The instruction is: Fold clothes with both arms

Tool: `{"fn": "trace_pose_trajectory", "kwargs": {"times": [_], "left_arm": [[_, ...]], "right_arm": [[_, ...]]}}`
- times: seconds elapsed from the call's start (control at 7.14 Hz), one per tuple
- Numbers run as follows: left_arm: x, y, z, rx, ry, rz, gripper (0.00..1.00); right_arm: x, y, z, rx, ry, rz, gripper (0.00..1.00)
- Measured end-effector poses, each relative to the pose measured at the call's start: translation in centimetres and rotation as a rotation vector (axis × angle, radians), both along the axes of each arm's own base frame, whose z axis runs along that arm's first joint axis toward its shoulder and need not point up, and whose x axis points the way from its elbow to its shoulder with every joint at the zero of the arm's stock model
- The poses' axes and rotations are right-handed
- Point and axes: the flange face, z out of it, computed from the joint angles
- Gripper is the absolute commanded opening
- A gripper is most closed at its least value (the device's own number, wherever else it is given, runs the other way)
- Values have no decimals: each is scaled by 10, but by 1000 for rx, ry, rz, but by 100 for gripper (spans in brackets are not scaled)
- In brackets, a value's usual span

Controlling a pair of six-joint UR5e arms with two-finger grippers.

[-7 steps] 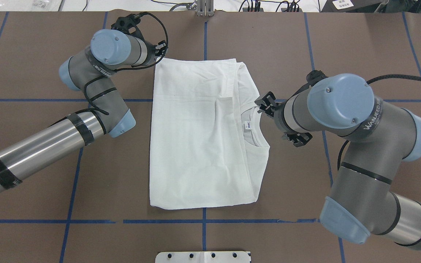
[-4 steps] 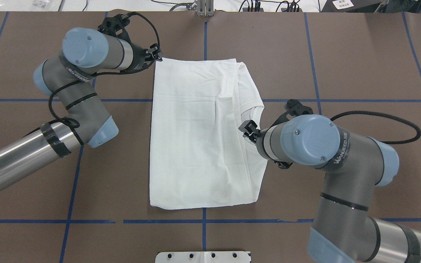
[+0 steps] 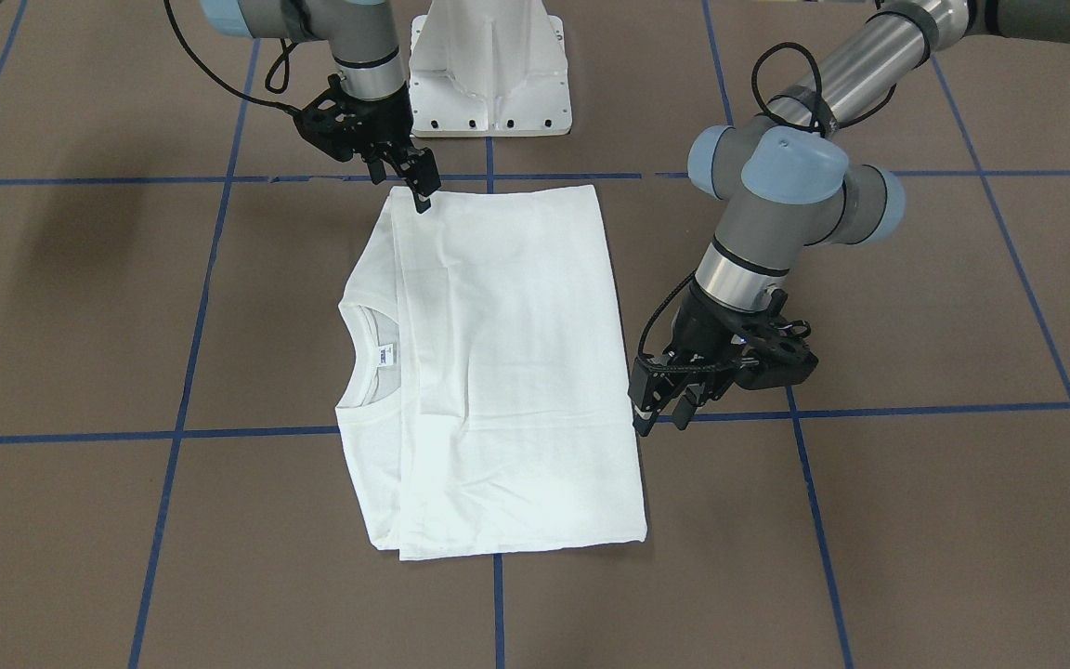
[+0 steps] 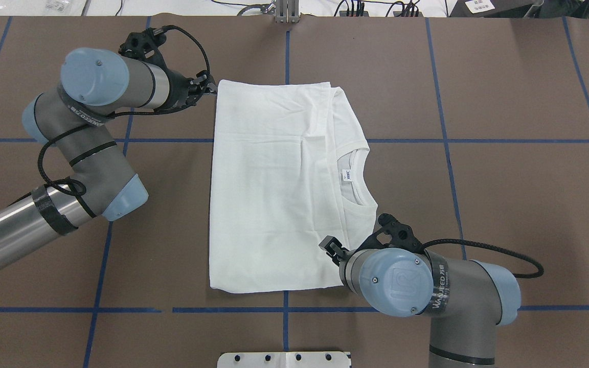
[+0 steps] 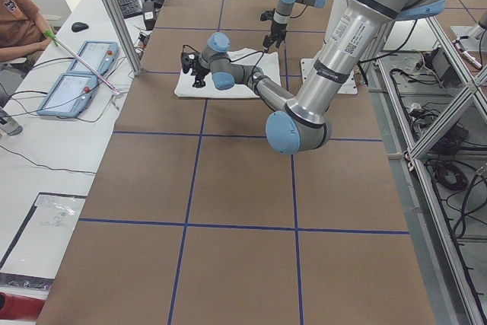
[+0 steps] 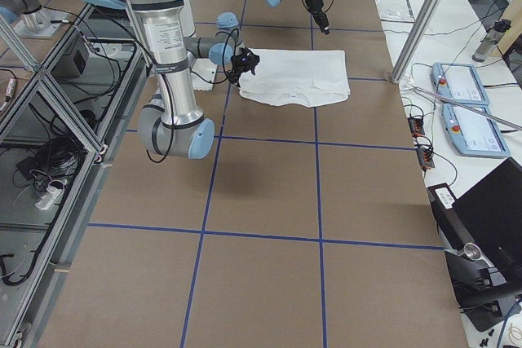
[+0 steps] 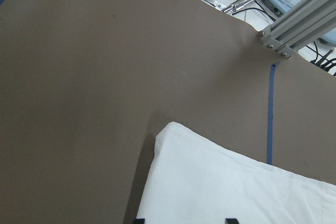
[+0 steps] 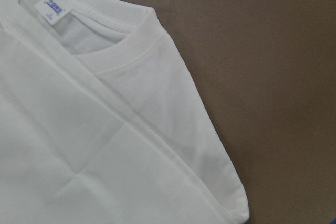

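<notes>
White T-shirt (image 4: pixel 274 194): lies flat in the middle of the desk (image 4: pixel 504 204), folded to a neat rectangle. Its collar (image 8: pixel 134 32) and neck label (image 8: pixel 51 10) are exposed along the robot's right side, and neither arm touches it.
Left pincer (image 3: pixel 663 413): jaws apart and empty, hanging just off the shirt's left edge. Its wrist view looks onto the far left corner.
Right pincer (image 3: pixel 410 181): jaws look parted with nothing held, above the near right corner by the shoulder fold.
Risk, layers: several plies are stacked at each corner. A shallow pinch would likely take only the top ply and pull the fold open.
Risk, miss: the left pincer is outside the cloth edge. Closing there would catch nothing, or shove the edge and rumple it.
Risk, skew: the two sit near diagonally opposite corners. Uneven lift or timing would probably twist the rectangle and let the collar side slide.
Change, right arm: a second ago its pincer was beside the collar. It has since swept toward the robot, to the near corner.
Change, left arm: drawn outward from over the far corner to just off it.
Change, shirt: same place, same creases.
</notes>
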Motion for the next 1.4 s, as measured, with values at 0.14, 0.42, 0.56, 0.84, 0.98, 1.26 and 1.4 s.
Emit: {"fn": "trace_pose_trajectory", "kwargs": {"times": [0.14,0.42,0.56,0.84,0.98,1.26,1.4], "left_arm": [[0,0,1,-1,-1,0,62],[0,0,2,-2,-3,-3,62],[1,0,3,-3,-4,-3,62],[1,1,7,-8,-10,-3,62],[1,1,11,-11,-14,-3,62],[1,2,15,-14,-18,-3,62],[1,2,15,-15,-19,-3,62]], "right_arm": [[-3,4,7,-9,12,-6,98],[-8,7,13,-30,16,1,91],[-9,6,11,-36,12,6,91],[-12,5,12,-47,13,14,88],[-14,4,13,-63,10,29,85],[-17,3,15,-93,10,56,76],[-20,4,19,-99,17,58,48]]}}
